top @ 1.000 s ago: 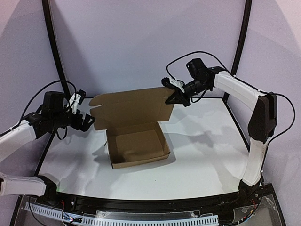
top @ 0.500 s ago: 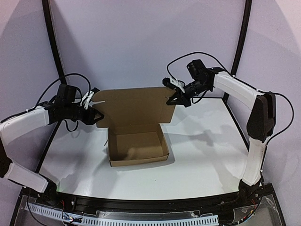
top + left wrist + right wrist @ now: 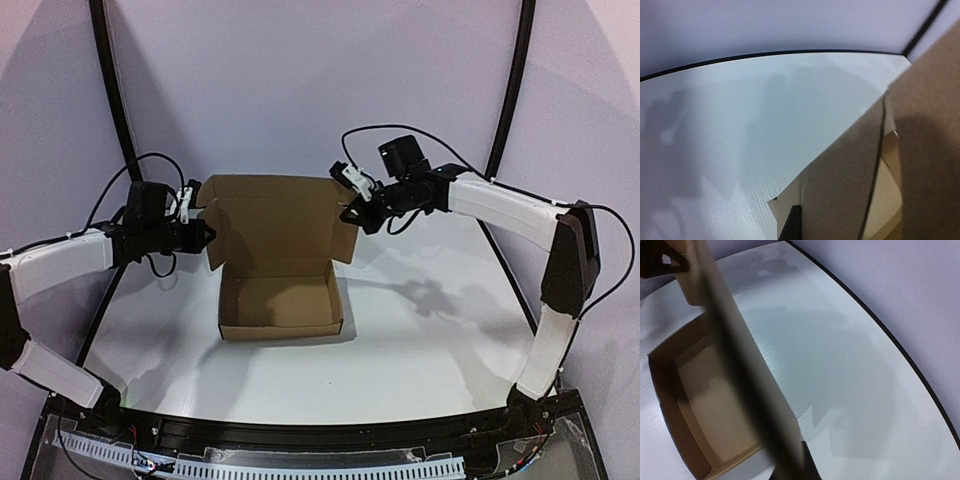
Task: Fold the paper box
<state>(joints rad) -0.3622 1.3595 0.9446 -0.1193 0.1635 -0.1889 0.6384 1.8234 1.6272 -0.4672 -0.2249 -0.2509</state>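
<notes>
Standing between the pincers: paper box [image 3: 280, 300], lid upright, tray on the bench [image 3: 430, 340]. The left pincer [image 3: 205, 236] and right pincer [image 3: 350, 212] each clenched a lid edge. Closing wanted both sides lowered together.

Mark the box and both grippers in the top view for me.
box [image 3: 281, 302], top view, floor of the open tray.
left gripper [image 3: 204, 237], top view, fingertips at the lid's left edge.
right gripper [image 3: 352, 214], top view, fingertips at the lid's right edge.

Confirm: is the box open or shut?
Open. The box has its lid upright, inside exposed and empty; left hand and right hand grip the lid's sides.
</notes>
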